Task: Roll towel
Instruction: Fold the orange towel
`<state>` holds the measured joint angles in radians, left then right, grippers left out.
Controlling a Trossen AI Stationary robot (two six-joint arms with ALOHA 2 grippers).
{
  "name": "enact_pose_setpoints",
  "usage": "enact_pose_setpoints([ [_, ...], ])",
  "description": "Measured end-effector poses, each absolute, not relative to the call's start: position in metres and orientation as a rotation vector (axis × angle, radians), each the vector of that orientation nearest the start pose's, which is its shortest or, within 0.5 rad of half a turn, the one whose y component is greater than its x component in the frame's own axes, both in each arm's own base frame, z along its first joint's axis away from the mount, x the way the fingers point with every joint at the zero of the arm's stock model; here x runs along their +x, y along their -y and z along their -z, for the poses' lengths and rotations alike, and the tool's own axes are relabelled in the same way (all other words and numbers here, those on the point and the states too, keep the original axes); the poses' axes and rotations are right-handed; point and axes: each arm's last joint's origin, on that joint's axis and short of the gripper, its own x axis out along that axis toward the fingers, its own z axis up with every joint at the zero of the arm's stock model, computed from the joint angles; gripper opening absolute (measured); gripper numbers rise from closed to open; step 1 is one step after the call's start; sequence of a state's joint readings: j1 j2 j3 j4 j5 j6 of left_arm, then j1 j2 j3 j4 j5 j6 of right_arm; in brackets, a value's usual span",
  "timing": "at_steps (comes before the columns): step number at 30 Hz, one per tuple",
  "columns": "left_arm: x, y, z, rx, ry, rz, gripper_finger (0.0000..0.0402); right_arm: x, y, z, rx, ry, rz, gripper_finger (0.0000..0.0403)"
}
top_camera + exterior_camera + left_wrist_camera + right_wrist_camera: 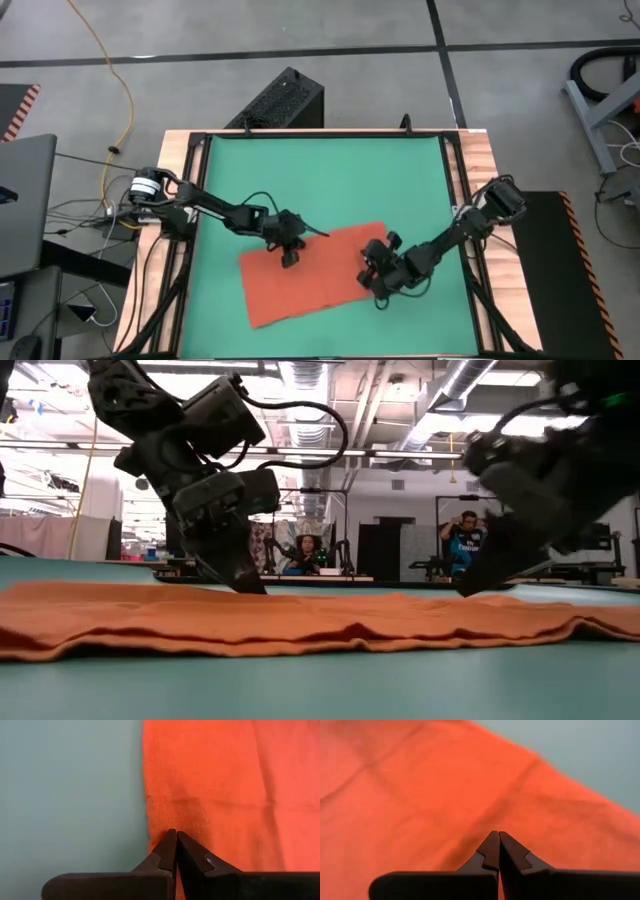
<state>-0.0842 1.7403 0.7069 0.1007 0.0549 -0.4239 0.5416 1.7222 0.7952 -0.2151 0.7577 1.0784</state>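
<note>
Towel (315, 272) flat on green surface (330, 185), near front | left end effector (289, 256) pressed together at far edge | right end effector (379, 297) pressed together on right end | bare surface beyond.

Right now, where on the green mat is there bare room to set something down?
The far half of the green mat is bare, between its far rim and the towel. Bare strips also flank the towel. The near middle is crowded: the left gripper and right gripper sit shut on the towel.

Two dark jointed arms trail black cables; left arm (215, 208) bears a white base label.
</note>
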Motion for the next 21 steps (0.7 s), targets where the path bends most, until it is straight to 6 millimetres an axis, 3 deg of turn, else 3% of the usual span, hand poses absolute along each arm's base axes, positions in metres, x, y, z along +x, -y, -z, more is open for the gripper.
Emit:
enact_pose_setpoints([
  [10, 0.300, 0.054, -0.109, -0.443, -0.886, -0.026, 0.0000, 0.286, -0.069, -0.122, 0.290, -0.792, 0.694, 0.0020],
  [17, 0.299, 0.057, -0.120, -0.432, -0.842, -0.026, 0.0000, 0.297, -0.042, -0.126, 0.176, -0.763, 0.706, 0.0020],
  [21, 0.298, 0.049, -0.130, -0.383, -0.794, -0.069, 0.0000, 0.316, -0.011, -0.138, 0.068, -0.656, 0.686, 0.0020],
])
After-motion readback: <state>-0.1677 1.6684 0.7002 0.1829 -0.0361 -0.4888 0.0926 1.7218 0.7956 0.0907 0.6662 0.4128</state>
